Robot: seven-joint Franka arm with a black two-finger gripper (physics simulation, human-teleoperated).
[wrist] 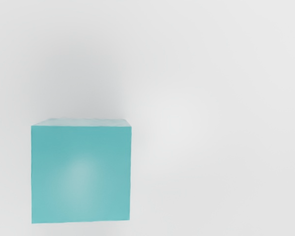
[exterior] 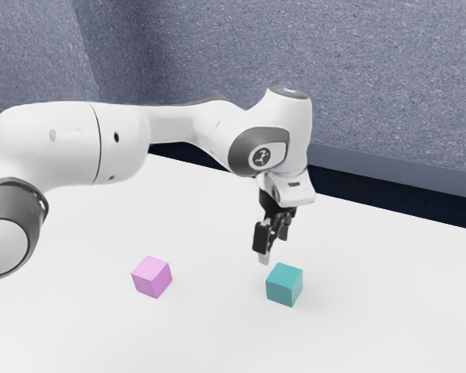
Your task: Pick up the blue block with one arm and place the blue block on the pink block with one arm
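A teal-blue block (exterior: 284, 283) rests on the white table (exterior: 373, 311), right of centre in the exterior view. A pink block (exterior: 151, 276) lies on the same table, well off toward the exterior view's left. My gripper (exterior: 269, 247) hangs just above the blue block, slightly toward its left rear corner. Its black fingers stand apart and hold nothing. In the wrist view the blue block (wrist: 81, 172) shows large from above, just under my hand, on the bare table.
A dark blue wall band (exterior: 388, 183) runs along the table's far edge. The white arm (exterior: 140, 140) comes in from the exterior view's left, above the pink block's side of the table.
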